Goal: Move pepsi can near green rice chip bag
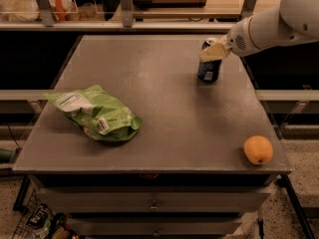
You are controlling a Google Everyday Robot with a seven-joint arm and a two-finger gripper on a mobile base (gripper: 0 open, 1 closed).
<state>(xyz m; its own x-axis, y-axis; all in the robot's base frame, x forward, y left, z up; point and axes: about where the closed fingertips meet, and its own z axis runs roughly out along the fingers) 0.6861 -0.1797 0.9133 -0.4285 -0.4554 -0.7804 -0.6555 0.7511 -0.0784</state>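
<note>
The pepsi can point(208, 71) is dark blue with a silver top and stands at the far right of the grey table point(164, 108). My gripper point(214, 51) comes in from the right on a white arm point(269, 26) and is closing around the can's upper part; a beige finger point(211, 53) covers its top front. The can is upright and still on the table. The green rice chip bag point(97, 114) lies flat at the front left, far from the can, with its white nutrition panel facing up.
An orange fruit point(258, 149) sits near the front right corner of the table. A rail and shelves with bags point(55, 6) run behind the table. Drawers point(154, 203) are below the front edge.
</note>
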